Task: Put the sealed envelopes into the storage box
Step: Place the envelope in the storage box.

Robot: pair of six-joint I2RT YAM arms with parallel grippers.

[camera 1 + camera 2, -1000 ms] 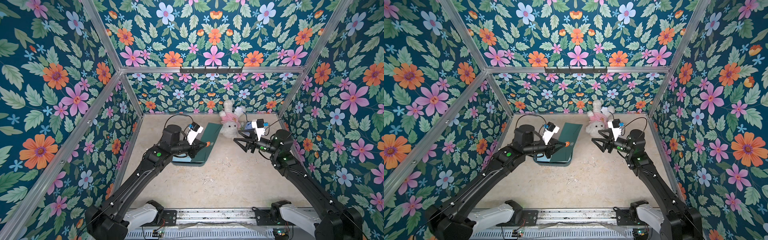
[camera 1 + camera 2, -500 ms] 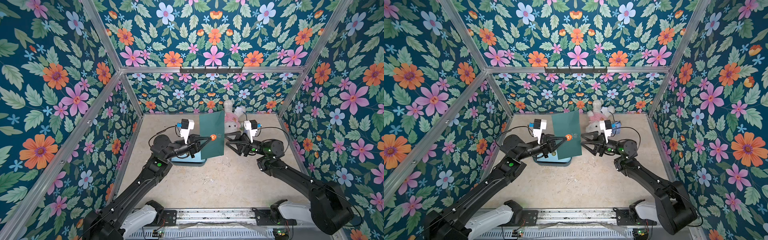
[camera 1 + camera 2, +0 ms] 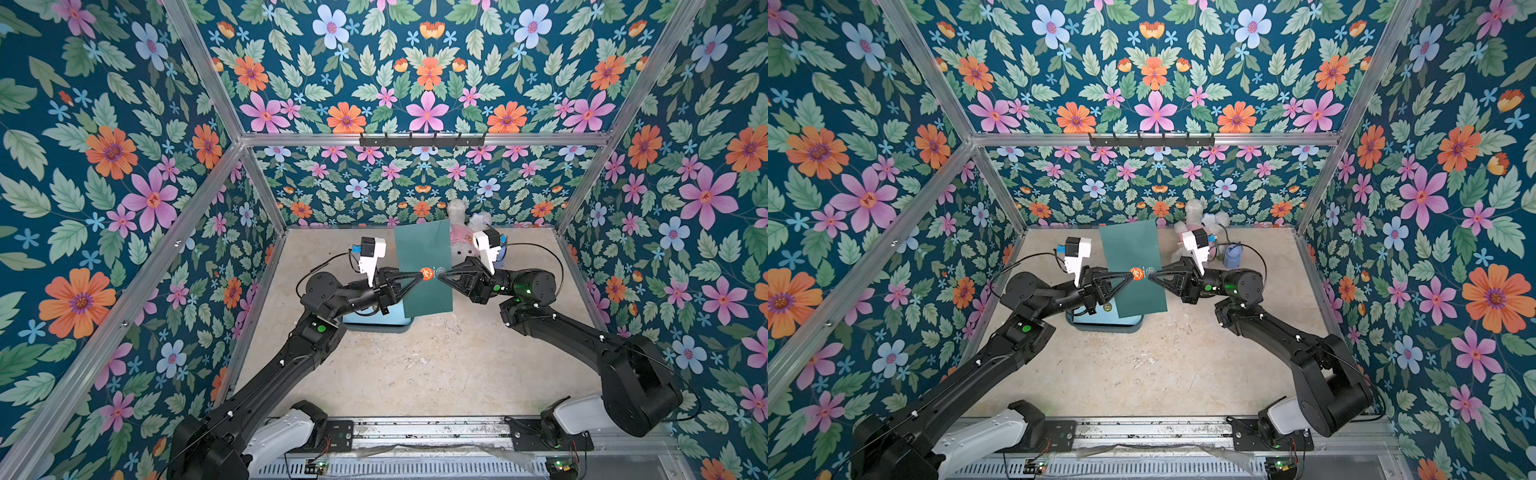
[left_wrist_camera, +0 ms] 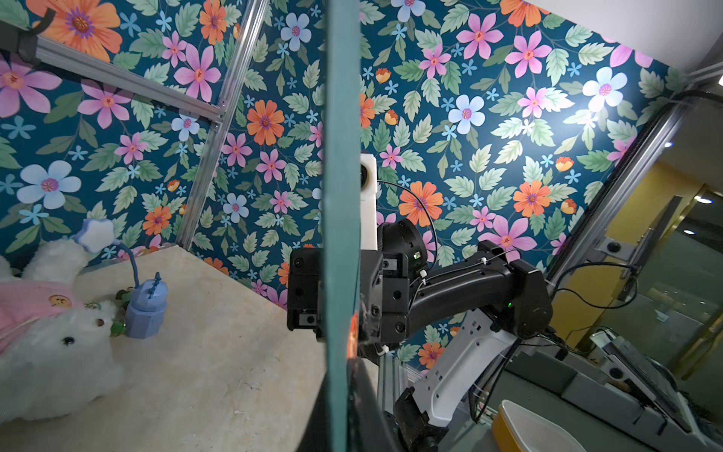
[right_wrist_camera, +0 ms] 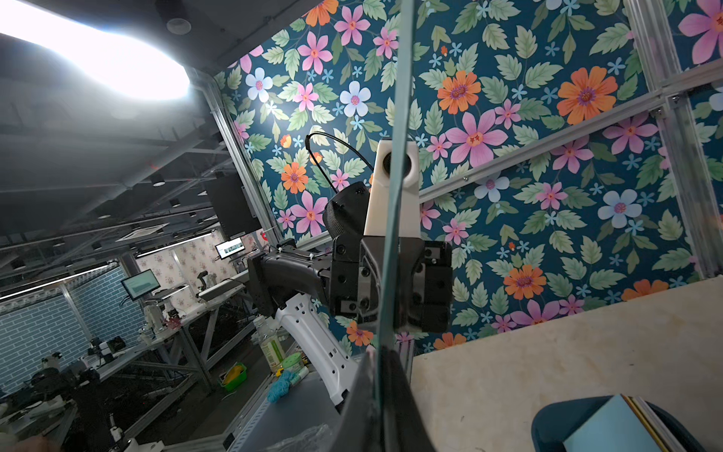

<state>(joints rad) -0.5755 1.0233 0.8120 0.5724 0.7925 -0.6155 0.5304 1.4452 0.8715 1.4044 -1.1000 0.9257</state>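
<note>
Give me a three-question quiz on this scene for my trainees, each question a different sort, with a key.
1. True or false: the green envelope lies flat in the storage box.
2. Its round seal is: A orange, B purple, C black?
3. What colour is the top envelope lying in the storage box?
Key: 1 false, it is up in the air between the left gripper and the right gripper; 2 A; 3 light blue.
</note>
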